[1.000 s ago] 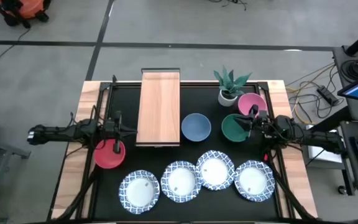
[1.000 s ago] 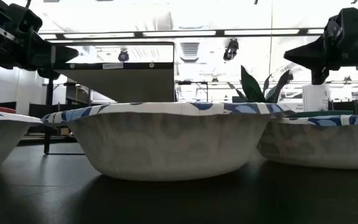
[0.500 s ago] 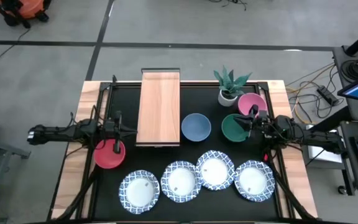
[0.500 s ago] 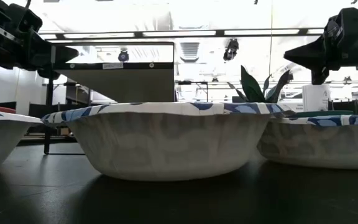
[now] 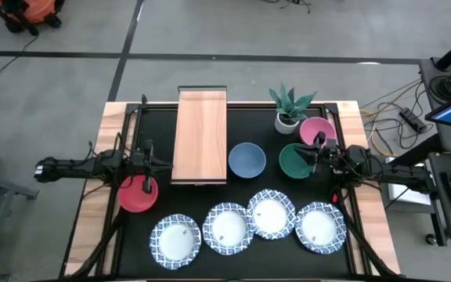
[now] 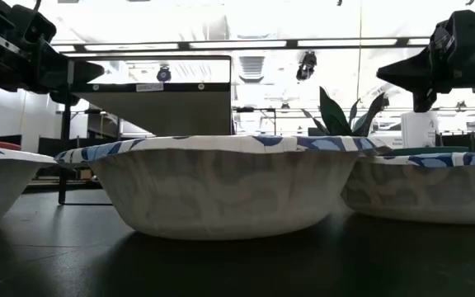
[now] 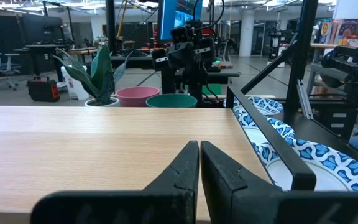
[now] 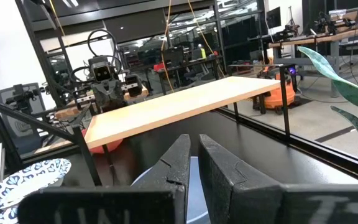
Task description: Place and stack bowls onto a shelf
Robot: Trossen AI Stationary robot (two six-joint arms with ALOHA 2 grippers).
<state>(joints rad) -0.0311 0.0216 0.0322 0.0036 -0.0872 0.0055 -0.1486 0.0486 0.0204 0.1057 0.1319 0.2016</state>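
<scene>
A light-wood shelf stands raised on a dark frame at the table's far middle. The red bowl, blue bowl, green bowl and pink bowl sit upright on the black tabletop. Four blue-rimmed white dishes rest in a row along the near edge. My left gripper hovers shut beside the shelf's left edge, above the red bowl's far rim. My right gripper hovers shut over the green bowl. In the wrist views both show shut: the left gripper and the right gripper.
A white plant pot with a spiky green plant stands at the far right, next to the pink bowl. The dishes fill the near edge in the low view. Wooden table borders flank the black top; a black frame rail runs beside the shelf.
</scene>
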